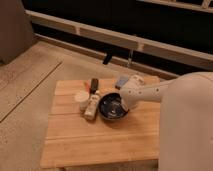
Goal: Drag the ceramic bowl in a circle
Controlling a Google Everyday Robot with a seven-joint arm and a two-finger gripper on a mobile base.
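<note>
On the wooden slat table (100,145), slightly right of its centre, sits the ceramic bowl (109,109): round, shallow, glossy and dark, with pale glints inside. It stands upright on the tabletop. The white arm (150,92) enters from the right of the frame, out of the large white robot body (187,125), and ends over the bowl's right side. The gripper (123,104) is at the bowl's right rim, pointing down, with its claw closed narrow; whether it pinches the rim or only rests against it cannot be told. Just left of the bowl lies a pale bottle (91,106) on its side, close to or touching the bowl. A small white cup (81,98) stands beside the bottle, further left. A dark brown object (94,83) sits near the table's far edge, above the bottle. A blue-grey flat object (121,81) lies at the far edge, just above the arm's wrist
</note>
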